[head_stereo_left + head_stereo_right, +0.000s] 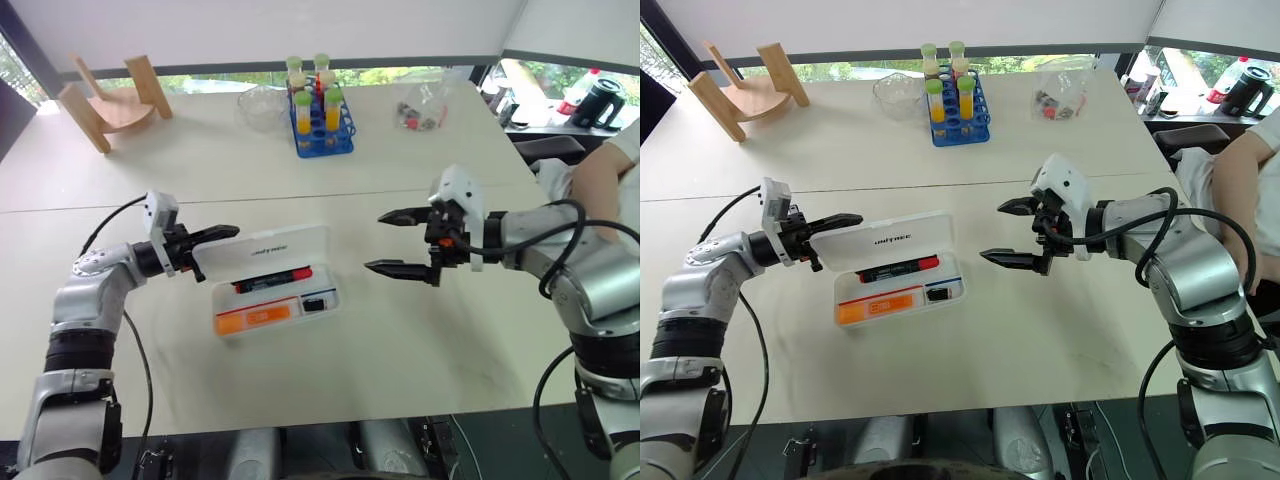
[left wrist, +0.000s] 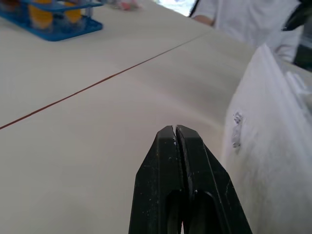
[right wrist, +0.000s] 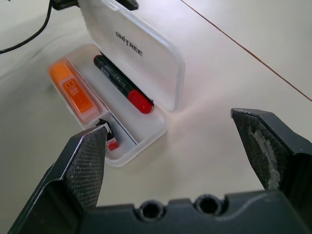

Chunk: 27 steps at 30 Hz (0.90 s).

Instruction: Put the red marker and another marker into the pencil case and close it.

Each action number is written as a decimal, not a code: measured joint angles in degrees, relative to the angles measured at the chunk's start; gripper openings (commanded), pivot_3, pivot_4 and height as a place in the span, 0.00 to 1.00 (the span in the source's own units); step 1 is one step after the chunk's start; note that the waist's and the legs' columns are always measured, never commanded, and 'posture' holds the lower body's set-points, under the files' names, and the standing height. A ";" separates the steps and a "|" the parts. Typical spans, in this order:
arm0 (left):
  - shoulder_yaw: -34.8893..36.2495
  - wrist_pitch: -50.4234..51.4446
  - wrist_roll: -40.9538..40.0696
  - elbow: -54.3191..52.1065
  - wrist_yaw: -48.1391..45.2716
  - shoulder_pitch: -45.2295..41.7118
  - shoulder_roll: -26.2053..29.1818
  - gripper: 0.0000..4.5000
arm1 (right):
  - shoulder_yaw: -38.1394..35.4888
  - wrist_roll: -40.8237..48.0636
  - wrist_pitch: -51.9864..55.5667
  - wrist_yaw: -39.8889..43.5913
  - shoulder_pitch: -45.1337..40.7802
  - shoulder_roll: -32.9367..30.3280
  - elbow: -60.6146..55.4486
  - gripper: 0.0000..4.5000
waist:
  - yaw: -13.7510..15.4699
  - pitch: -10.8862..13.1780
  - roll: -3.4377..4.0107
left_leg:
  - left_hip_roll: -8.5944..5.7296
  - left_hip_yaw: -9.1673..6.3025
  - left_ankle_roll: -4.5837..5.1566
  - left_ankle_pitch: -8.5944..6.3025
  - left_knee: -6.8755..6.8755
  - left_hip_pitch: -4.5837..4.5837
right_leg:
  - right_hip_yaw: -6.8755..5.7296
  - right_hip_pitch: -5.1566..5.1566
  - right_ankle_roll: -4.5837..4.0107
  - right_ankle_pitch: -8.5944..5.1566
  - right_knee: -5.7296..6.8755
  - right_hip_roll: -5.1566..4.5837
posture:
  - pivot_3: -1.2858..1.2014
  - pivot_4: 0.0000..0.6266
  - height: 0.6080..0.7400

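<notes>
The pencil case lies open in the middle of the table, with its white lid standing half raised. Inside, the red marker lies along the back and the orange marker along the front; a small dark item sits in the right-hand compartment. My left gripper is shut with nothing in it and points level behind the lid's upper left corner. In the left wrist view the lid stands close beside its fingertips; contact cannot be told. My right gripper hovers open and empty to the right of the case.
At the far side of the table stand a blue rack of tubes, a glass bowl, a wooden stand and a clear bag. A person's arm is at the right edge. A seam crosses the table.
</notes>
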 measured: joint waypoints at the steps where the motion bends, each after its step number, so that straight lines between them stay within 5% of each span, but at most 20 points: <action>1: -0.54 1.26 -0.35 -1.78 -1.17 1.63 0.97 0.00 | -0.01 0.32 0.08 -0.30 0.12 -0.18 -0.19 1.00 | 0.09 0.00 0.00 | -0.01 0.01 0.00 0.00 0.02 0.01 | 0.00 0.02 0.00 0.00 0.00 -0.02 | 0.52 0.24 1.00; 21: -14.16 -2.17 8.08 -18.30 -3.53 11.37 3.73 0.00 | -0.05 2.08 -0.02 -2.74 0.20 -1.87 -0.64 1.00 | 1.74 -0.03 0.05 | -0.03 0.01 0.00 0.00 0.05 0.28 | -0.02 0.35 0.00 0.00 -0.07 -0.06 | 0.52 0.24 1.00; 27: -18.10 -5.90 12.99 -20.07 -1.14 10.65 6.61 0.00 | 0.89 1.84 -0.89 -3.31 0.93 -1.83 -0.64 1.00 | 1.64 -0.89 0.70 | -0.03 0.14 0.06 -0.04 -0.06 0.95 | 0.08 0.96 0.00 -0.02 -0.15 -0.04 | 0.52 0.24 1.00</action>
